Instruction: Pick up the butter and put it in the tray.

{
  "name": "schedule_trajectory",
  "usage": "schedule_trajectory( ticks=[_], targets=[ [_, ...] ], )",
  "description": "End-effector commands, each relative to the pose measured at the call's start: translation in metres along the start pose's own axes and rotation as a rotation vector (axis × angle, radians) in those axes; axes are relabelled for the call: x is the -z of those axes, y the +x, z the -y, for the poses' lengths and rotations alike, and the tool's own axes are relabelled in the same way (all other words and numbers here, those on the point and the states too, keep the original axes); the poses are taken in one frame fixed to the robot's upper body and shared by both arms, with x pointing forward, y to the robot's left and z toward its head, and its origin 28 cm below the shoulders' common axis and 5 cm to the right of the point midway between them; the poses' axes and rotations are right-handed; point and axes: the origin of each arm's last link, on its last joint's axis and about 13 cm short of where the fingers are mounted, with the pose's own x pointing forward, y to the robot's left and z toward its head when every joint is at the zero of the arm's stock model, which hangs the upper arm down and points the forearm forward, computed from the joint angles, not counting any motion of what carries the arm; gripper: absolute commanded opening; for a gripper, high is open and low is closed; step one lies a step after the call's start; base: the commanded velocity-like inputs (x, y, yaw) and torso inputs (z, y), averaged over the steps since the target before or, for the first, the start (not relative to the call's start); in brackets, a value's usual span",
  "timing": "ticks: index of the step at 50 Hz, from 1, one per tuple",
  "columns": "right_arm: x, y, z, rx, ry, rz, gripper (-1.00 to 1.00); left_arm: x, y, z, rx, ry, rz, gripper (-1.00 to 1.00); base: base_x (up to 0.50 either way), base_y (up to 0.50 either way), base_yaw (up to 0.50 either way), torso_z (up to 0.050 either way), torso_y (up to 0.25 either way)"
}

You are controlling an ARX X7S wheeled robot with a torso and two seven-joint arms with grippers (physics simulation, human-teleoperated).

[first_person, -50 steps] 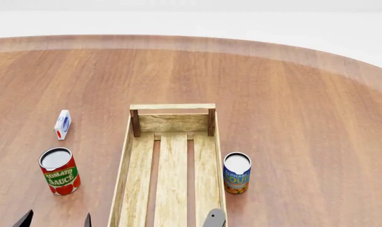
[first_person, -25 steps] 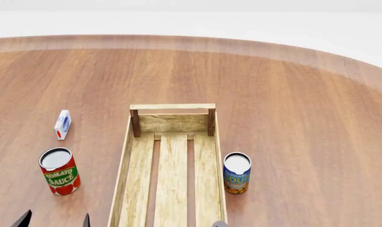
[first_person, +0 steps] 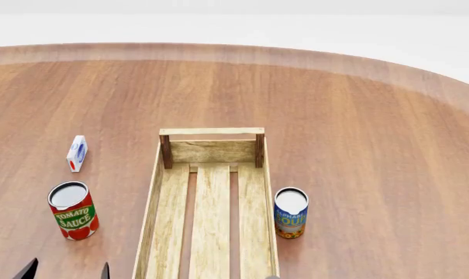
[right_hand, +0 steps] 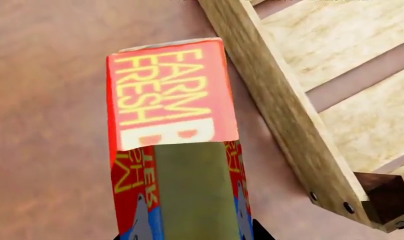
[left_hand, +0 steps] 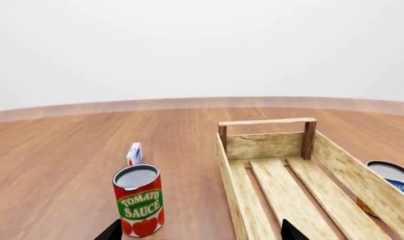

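Observation:
The butter [right_hand: 168,95], a red box with yellow "FARM FRESH" lettering, stands upright on the table right beside the tray's outer side rail [right_hand: 275,100]. My right gripper [right_hand: 187,235] is over it, one dark fingertip against each side of the box, shut on it. The butter is out of the head view, where only a sliver of the right gripper [first_person: 271,277] shows at the bottom edge. The tray [first_person: 150,203] is a long light-wood crate with nothing in it. It also shows in the left wrist view [left_hand: 232,190]. My left gripper [first_person: 67,273] [left_hand: 198,235] is open and empty.
A tomato sauce can [first_person: 73,210] [left_hand: 138,200] stands left of the tray, just ahead of my left gripper. A small white carton [first_person: 77,153] [left_hand: 133,153] stands beyond it. A blue soup can [first_person: 291,212] [left_hand: 389,175] stands close to the tray's right side.
My right gripper has dropped almost out of the bottom of the head view. The left gripper and the objects have not moved.

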Motion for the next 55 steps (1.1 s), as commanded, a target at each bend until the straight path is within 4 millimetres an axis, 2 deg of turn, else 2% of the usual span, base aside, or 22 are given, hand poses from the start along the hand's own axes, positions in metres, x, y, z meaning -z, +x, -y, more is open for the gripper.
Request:
schedule_trajectory(
  ticks=[1, 4, 5, 9, 10, 13, 22, 39, 55],
  targets=[
    [-0.014, -0.016, -0.016, -0.025, -0.026, 0.062, -1.0, 0.002, 0.001, 0.0, -0.002, -0.002, -0.009, 1.0, 0.0, 0.0, 0.0, 0.0, 0.0],
    [-0.023, -0.03, -0.023, -0.023, -0.062, 0.108, -1.0, 0.001, 0.001, 0.0, -0.003, -0.003, -0.01, 1.0, 0.0, 0.0, 0.0, 0.0, 0.0],
    [-0.028, -0.041, -0.028, -0.042, -0.056, 0.088, -1.0, 0.001, 0.002, -0.001, -0.004, -0.006, -0.012, 1.0, 0.0, 0.0, 0.0, 0.0, 0.0],
    [-0.035, -0.057, -0.034, -0.04, -0.078, 0.077, -1.0, 0.001, 0.002, -0.001, -0.008, -0.009, -0.011, 1.0, 0.0, 0.0, 0.0, 0.0, 0.0],
    [-0.039, -0.066, -0.036, -0.035, -0.085, 0.076, -1.0, 0.001, 0.002, -0.001, -0.008, -0.012, -0.012, 1.0, 0.0, 0.0, 0.0, 0.0, 0.0],
    [-0.047, -0.085, -0.039, -0.026, -0.09, 0.072, -1.0, 0.001, 0.002, -0.001, -0.009, -0.012, -0.011, 1.0, 0.0, 0.0, 0.0, 0.0, 0.0],
    [-0.058, -0.119, -0.038, 0.038, -0.094, 0.071, -1.0, 0.0, 0.002, -0.002, -0.015, -0.014, -0.005, 1.0, 0.0, 0.0, 0.0, 0.0, 0.0],
    [-0.051, -0.135, -0.03, 0.093, -0.023, 0.096, -1.0, -0.001, 0.002, -0.002, -0.014, -0.009, 0.002, 1.0, 0.0, 0.0, 0.0, 0.0, 0.001],
    [-0.044, -0.14, 0.0, 0.223, 0.161, 0.205, -1.0, -0.002, 0.002, -0.002, -0.014, -0.011, 0.003, 1.0, 0.0, 0.0, 0.0, 0.0, 0.001]
  ],
)
